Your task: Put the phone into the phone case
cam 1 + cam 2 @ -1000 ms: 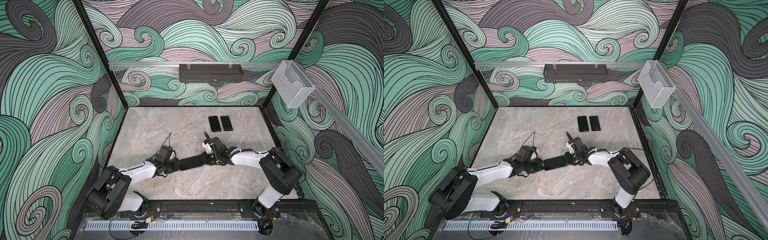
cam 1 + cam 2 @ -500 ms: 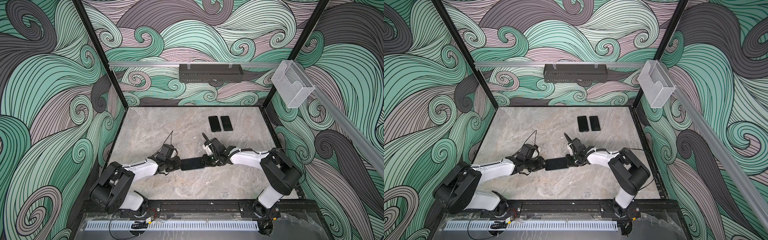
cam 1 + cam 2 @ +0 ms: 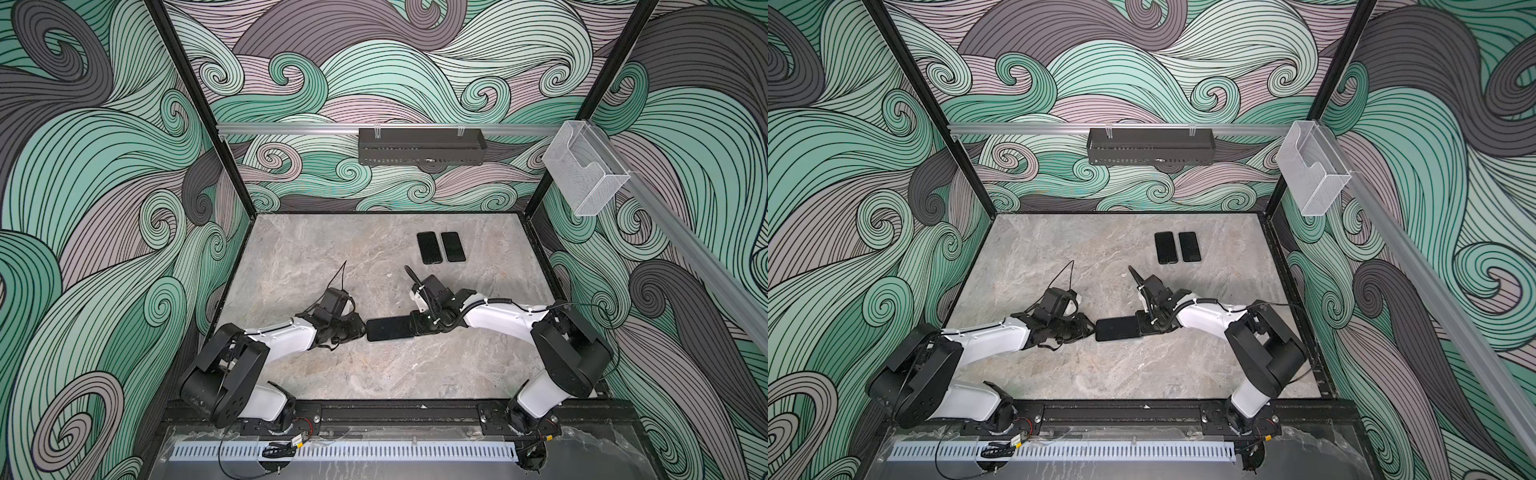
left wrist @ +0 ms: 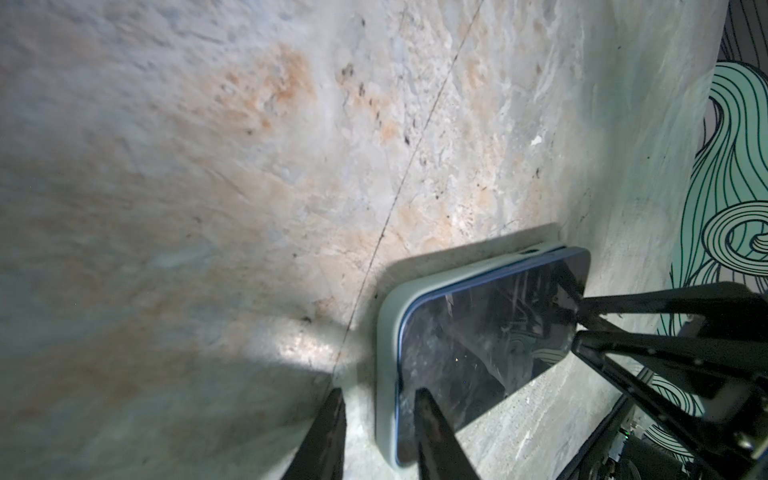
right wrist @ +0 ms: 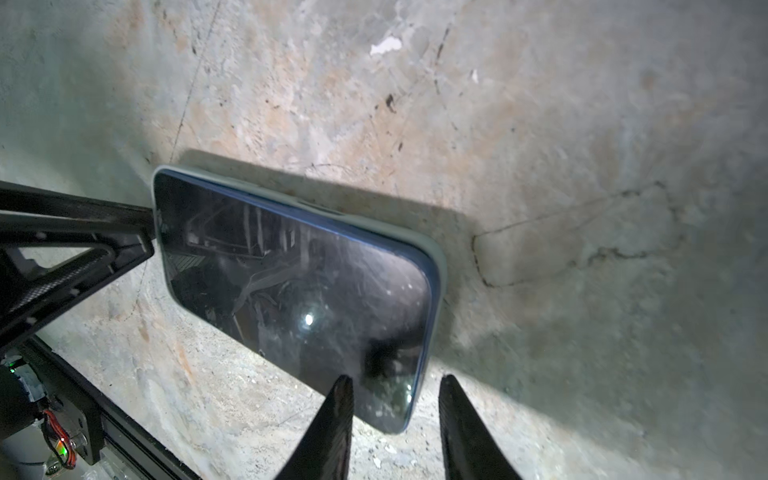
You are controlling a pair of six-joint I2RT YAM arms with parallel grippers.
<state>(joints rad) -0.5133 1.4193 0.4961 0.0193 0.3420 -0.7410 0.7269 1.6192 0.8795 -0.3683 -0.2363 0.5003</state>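
Stretching low, left pincer (image 4: 378, 401) and right pincer (image 5: 395, 384) flank phone (image 5: 291, 286), seemingly parted.

In both top views the left arm (image 3: 282, 338) and the right arm (image 3: 503, 320) are stretched low from the lower corners toward the middle of the frame. The left gripper (image 3: 360, 329) and the right gripper (image 3: 415, 326) are pointed at each other, tips near but apart. In each wrist view the jaws are seen partly parted, with a clear gap between the fingers.

Swirl-patterned walls (image 3: 374, 62), marble tabletop (image 3: 316, 257)
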